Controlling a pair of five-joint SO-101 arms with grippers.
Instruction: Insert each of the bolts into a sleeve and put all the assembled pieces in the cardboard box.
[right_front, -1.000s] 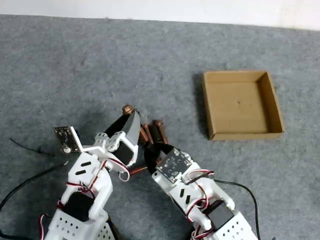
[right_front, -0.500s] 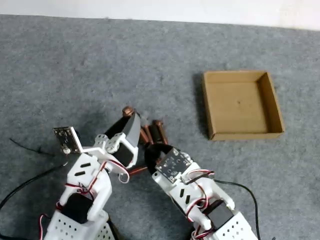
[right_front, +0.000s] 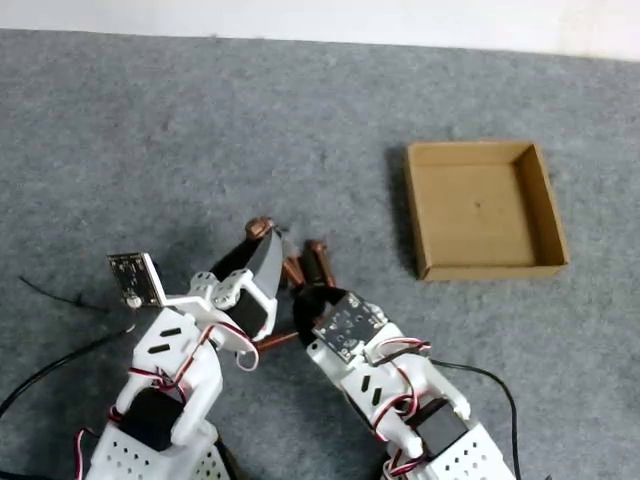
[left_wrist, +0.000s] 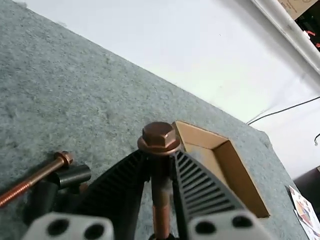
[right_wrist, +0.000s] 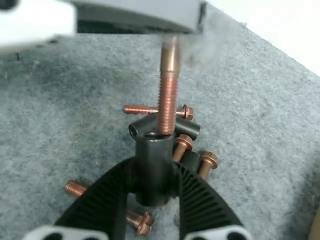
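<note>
Insertion step: the left gripper (left_wrist: 160, 156), clamped on a copper bolt (left_wrist: 158, 138) below its head, held the threaded tip at the mouth of the black sleeve (right_wrist: 150, 150) pinched in the right gripper (right_wrist: 152, 169), well apart from the cardboard box (right_front: 540, 205); a straight axial push seemed needed next.

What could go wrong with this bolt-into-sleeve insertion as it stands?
1. The bolt has its threaded tip right at the mouth of the sleeve. Any small offset could jam the threads on the rim.
2. The left gripper pinches the bolt's shank just under the head, so the bolt may pivot or slip under push.
3. A dropped part would likely land among the loose bolts underneath, making a regrasp harder.
</note>
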